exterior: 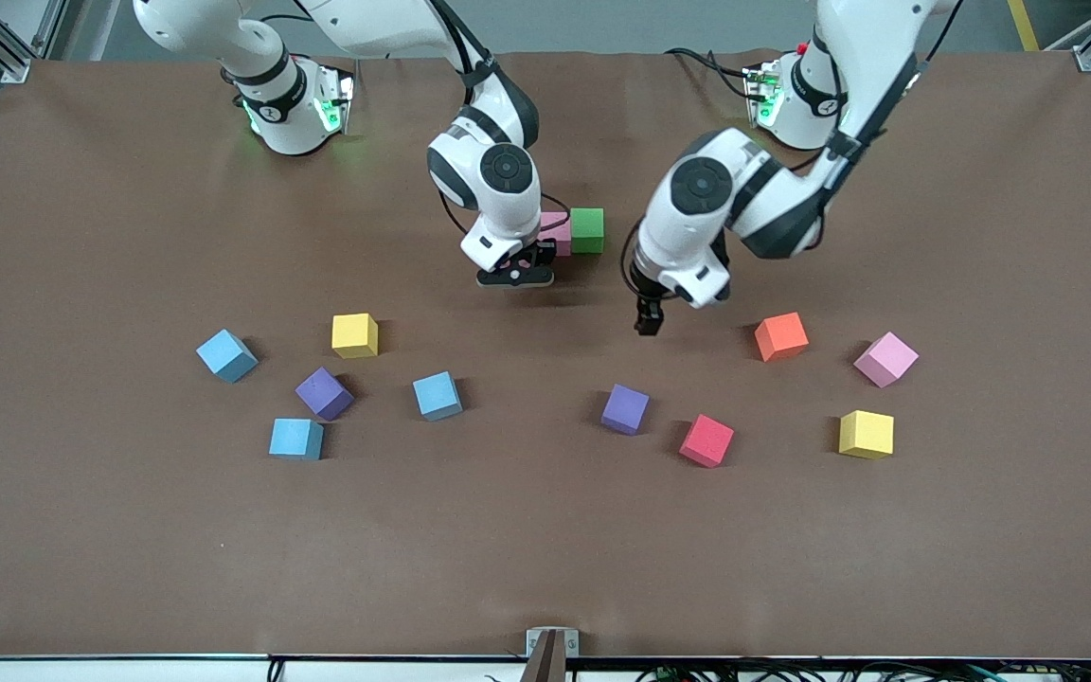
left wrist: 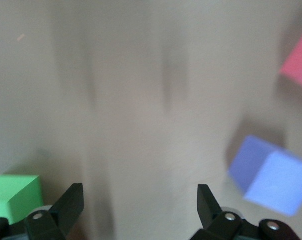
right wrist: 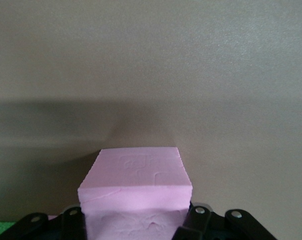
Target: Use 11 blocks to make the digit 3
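A green block (exterior: 587, 230) and a pink block (exterior: 558, 233) stand touching, toward the robots' bases. My right gripper (exterior: 515, 274) is shut on another pink block (right wrist: 136, 185), low over the table beside that pair. My left gripper (exterior: 648, 320) hangs open and empty (left wrist: 141, 200) over bare table between the green block (left wrist: 15, 196) and a purple block (exterior: 625, 408). Loose blocks lie nearer the camera: light blue (exterior: 226, 355), yellow (exterior: 355, 335), purple (exterior: 325, 393), light blue (exterior: 438, 395), light blue (exterior: 296, 439), purple, red (exterior: 706, 440), orange (exterior: 781, 336), pink (exterior: 885, 358), yellow (exterior: 867, 434).
The brown table (exterior: 545, 568) carries only the blocks and the two arm bases along its edge farthest from the camera. A small clamp (exterior: 551, 649) sits at the middle of the edge nearest the camera.
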Controlling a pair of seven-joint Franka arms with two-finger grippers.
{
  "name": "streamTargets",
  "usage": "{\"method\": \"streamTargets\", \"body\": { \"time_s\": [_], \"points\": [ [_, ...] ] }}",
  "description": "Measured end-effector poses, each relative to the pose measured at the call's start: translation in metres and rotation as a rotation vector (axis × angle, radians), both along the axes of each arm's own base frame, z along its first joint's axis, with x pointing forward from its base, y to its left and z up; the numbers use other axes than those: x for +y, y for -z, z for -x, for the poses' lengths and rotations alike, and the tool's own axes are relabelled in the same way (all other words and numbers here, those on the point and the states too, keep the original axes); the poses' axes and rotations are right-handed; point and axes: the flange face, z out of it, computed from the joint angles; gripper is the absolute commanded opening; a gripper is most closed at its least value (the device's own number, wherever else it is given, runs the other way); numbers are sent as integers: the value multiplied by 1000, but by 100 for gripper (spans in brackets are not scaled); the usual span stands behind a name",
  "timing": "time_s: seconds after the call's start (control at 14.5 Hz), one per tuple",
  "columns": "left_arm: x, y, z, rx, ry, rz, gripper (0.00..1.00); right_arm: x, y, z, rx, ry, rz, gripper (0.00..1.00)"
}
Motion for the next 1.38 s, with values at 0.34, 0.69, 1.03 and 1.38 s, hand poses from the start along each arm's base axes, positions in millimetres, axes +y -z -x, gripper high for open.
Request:
{"method": "streamTargets", "body": {
  "time_s": [0.34,0.69,1.03,1.38],
  "points": [
    [61,-16,-76,-9,133,-40,100,1,0,0,0,-2,1,51],
    [108,-24,-139,-73,389,-154,100,1,5,2,5,-1,7,100],
    [157,-40,-178,-115,646,-204,100,9,17,-4,-3,5,2,100],
    [170,-73,-199,-173,879,-233,100,3,-21,-23,26,32,23,100]
  ]
}}
